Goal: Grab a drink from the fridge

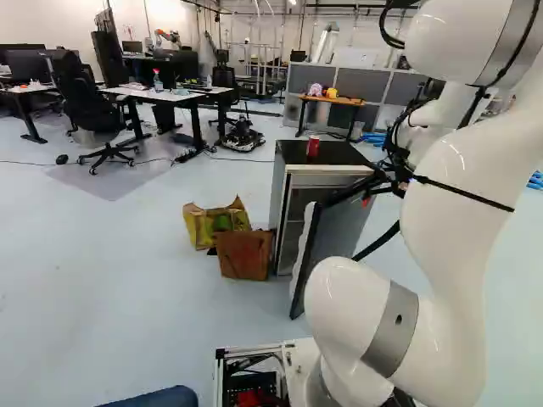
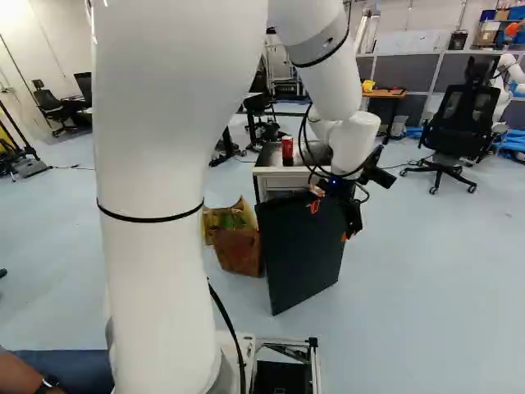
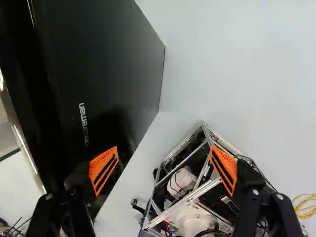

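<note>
Over the outer face of the open fridge door [image 2: 299,267], the gripper [image 2: 330,220] is hanging from the white arm [image 1: 454,182], pointing downward. Its jaws are standing spread well apart, pinching nothing; in the wrist view one orange pad [image 3: 103,170] is overlapping the dark door, while the other [image 3: 224,170] is showing against the frame of the moving base [image 3: 190,200] below. Whether the nearer pad is touching the door, I cannot tell. The drink, a red can [image 1: 313,147], is standing upright on the black top of the fridge [image 1: 344,154], outside the cabinet and apart from the gripper. The door is swinging wide of the cabinet and reaching towards the base, its white inner side facing the opening; what the shelves are holding is too dim to make out. At the left of the fridge in the left base view, a brown bag [image 1: 244,256] is sitting on the floor just beside the cabinet, with a yellow and green bag [image 1: 200,227] standing behind it. Farther back, a wooden table [image 1: 333,100] is standing near grey partitions [image 1: 399,87], and a black office chair [image 2: 466,123] is standing at the right of the right base view.
</note>
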`<state>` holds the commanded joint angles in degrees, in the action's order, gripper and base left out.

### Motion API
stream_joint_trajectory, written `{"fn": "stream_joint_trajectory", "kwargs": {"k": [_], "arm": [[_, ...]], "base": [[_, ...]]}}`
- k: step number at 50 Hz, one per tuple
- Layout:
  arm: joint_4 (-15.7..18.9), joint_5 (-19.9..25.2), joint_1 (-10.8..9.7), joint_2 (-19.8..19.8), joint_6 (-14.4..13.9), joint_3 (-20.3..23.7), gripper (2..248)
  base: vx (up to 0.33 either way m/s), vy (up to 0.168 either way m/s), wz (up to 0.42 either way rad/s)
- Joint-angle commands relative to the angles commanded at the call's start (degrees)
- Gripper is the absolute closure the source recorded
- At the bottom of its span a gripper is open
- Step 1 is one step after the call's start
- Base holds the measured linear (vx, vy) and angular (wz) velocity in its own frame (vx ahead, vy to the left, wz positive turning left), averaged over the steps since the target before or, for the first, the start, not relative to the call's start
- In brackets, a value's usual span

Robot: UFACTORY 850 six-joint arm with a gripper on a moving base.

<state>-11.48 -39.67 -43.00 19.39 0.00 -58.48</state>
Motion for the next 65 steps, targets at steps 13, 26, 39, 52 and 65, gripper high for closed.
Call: {"fn": "stream_joint_trajectory", "kwargs": {"k": [13, 26, 39, 52, 65], "arm": [[3.38, 0.00, 2.24, -1.54, 0.00, 2.12, 3], [7.49, 0.53, 4.83, -2.81, 0.00, 3.84, 3], [11.93, 1.84, 7.66, -3.96, 0.00, 5.38, 3], [16.29, 3.51, 10.57, -5.09, 0.00, 6.86, 3], [19.91, 5.23, 13.55, -6.18, 0.00, 8.26, 3]], "base": [[0.000, 0.000, 0.000], [0.000, 0.000, 0.000], [0.000, 0.000, 0.000], [0.000, 0.000, 0.000], [0.000, 0.000, 0.000]]}}
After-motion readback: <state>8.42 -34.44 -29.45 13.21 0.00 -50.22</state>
